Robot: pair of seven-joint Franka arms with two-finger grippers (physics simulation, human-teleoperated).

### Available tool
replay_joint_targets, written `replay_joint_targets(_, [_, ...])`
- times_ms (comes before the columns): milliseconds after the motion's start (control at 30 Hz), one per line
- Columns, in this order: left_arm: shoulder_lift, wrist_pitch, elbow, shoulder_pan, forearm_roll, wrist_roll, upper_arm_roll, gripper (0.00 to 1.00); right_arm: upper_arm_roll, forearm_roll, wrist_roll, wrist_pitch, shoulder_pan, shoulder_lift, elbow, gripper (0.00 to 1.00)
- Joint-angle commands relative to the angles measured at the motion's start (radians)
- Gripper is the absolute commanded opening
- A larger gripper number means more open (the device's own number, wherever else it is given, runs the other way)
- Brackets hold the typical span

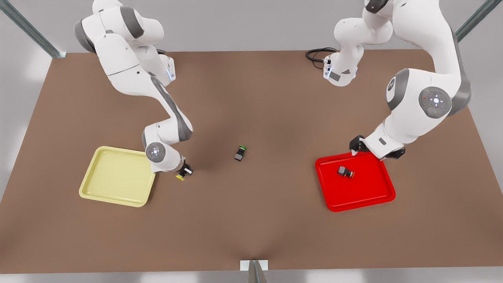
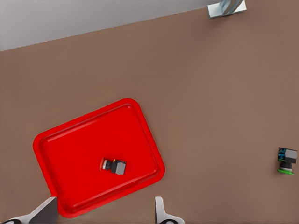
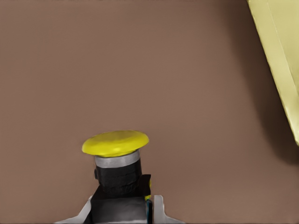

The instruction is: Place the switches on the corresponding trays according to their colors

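We see the right gripper [image 1: 184,171] holding the yellow switch [image 1: 180,177] tight, just off the yellow tray [image 1: 103,192] at its 3 o'clock side. The left gripper [image 1: 373,151] is open wide at the 12 o'clock edge of the red tray [image 1: 369,197], and the red switch [image 1: 345,171] lies inside that tray. The green switch [image 1: 240,153] sits on the table [image 1: 251,220] between the two trays.

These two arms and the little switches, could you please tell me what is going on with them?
The right end effector holds the yellow switch just beside the yellow tray, not yet over it. The red switch already lies in the red tray, with the left end effector open above that tray. The green switch sits mid-table.
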Motion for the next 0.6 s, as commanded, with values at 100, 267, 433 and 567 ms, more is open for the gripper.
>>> replay_joint_targets(100, [0.002, -0.002, 0.000, -0.003, 0.072, 0.000, -0.002, 1.00, -0.013, -0.004, -0.077, -0.001, -0.036, -0.040, -0.052, 0.50])
replay_joint_targets(267, [0.000, -0.003, -0.002, -0.006, 0.069, -0.003, -0.005, 1.00, -0.013, -0.004, -0.223, -0.004, -0.122, -0.135, -0.162, 0.50])
replay_joint_targets(433, [0.006, -0.003, -0.009, -0.029, 0.069, -0.034, -0.005, 1.00, -0.071, -0.006, -0.361, 0.003, -0.145, -0.169, -0.229, 0.50])
replay_joint_targets(567, [0.006, -0.003, -0.011, -0.039, 0.069, -0.057, -0.005, 1.00, -0.140, -0.006, -0.580, 0.014, -0.217, -0.152, -0.227, 0.50])
